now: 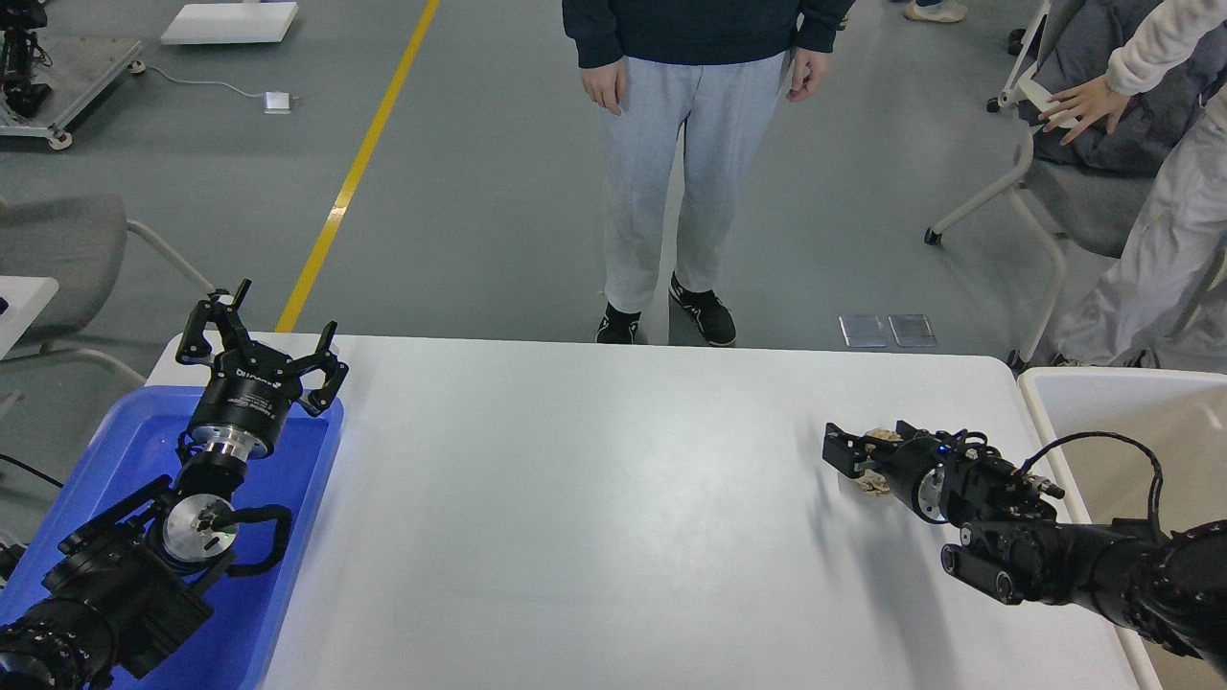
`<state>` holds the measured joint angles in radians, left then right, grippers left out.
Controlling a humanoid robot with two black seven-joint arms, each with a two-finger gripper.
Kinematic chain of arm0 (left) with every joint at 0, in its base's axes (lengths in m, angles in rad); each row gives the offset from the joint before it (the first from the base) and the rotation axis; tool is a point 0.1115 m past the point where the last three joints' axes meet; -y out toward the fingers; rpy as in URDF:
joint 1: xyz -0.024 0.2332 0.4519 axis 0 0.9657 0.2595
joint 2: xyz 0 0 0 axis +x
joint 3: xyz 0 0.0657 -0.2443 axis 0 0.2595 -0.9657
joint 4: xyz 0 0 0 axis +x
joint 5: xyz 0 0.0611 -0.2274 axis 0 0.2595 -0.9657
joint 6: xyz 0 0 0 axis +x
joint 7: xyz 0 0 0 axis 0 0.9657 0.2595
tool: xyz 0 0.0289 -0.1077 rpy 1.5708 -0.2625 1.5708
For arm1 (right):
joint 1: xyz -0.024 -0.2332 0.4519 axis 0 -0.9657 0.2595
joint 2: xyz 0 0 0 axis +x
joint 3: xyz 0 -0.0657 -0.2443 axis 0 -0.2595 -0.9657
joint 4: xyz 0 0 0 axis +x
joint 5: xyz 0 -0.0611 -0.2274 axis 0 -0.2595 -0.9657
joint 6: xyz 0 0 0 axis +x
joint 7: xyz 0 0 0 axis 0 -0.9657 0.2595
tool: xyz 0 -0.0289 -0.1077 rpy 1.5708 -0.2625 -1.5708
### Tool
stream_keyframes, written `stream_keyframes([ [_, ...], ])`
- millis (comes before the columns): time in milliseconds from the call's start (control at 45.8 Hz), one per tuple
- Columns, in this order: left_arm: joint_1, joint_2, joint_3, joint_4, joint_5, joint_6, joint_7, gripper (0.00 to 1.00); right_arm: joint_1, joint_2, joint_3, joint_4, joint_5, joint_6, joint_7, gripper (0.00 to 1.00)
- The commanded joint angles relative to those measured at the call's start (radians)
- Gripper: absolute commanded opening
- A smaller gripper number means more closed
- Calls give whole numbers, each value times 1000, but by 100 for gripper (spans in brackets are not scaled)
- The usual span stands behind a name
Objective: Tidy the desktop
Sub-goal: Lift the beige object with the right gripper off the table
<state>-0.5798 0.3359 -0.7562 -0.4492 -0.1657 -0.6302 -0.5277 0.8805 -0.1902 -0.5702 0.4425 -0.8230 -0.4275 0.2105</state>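
Observation:
The white desktop (594, 508) fills the middle of the head view. A small crumpled tan paper wad (874, 482) lies on it near the right end. My right gripper (847, 454) is low over the desktop, right at the wad, with the wad showing above and below its dark fingers. I cannot tell whether the fingers are closed on it. My left gripper (268, 331) is open and empty, held above the far end of the blue tray (134, 450) at the desktop's left edge.
A beige-white bin (1131, 412) stands off the desktop's right end. A person (671, 192) stands at the far edge. A second person (1150, 249) is by a chair (1045, 192) at the back right. A grey chair (57, 249) is at the far left.

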Motion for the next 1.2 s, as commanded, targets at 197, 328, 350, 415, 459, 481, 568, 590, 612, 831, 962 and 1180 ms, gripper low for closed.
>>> stream_keyframes([
  [197, 0, 0, 1, 0, 0, 0, 0, 100, -9, -12, 15, 21, 2, 47, 6, 99],
  [328, 0, 0, 0, 1, 0, 1, 0, 100, -15, -14, 6, 19, -8, 41, 7, 99],
  [350, 0, 0, 0, 0, 0, 1, 0, 100, -17, -15, 6, 18, -8, 41, 7, 99],
  [415, 0, 0, 0, 0, 0, 0, 0, 100, -23, -18, 6, 15, -11, 41, 7, 99],
  [459, 0, 0, 0, 0, 0, 0, 0, 100, -28, -18, 4, 2, -13, 41, 7, 99],
  [481, 0, 0, 1, 1, 0, 0, 0, 100, -32, -18, 6, -5, -13, 41, 7, 99],
  [568, 0, 0, 0, 0, 0, 0, 0, 100, -46, -18, 4, -30, -15, 42, 9, 99],
  [590, 0, 0, 1, 1, 0, 1, 0, 100, -48, -18, 4, -31, -15, 42, 9, 99],
  [612, 0, 0, 0, 0, 0, 0, 0, 100, -48, -18, 4, -33, -15, 42, 10, 99],
  [831, 0, 0, 0, 0, 0, 0, 0, 100, -51, -17, 3, -33, -15, 42, 21, 99],
  [962, 0, 0, 1, 0, 0, 0, 0, 100, -49, -17, 4, -31, -13, 41, 26, 99],
  [1180, 0, 0, 1, 0, 0, 0, 0, 100, -55, -14, 3, -31, -15, 33, 36, 90],
])
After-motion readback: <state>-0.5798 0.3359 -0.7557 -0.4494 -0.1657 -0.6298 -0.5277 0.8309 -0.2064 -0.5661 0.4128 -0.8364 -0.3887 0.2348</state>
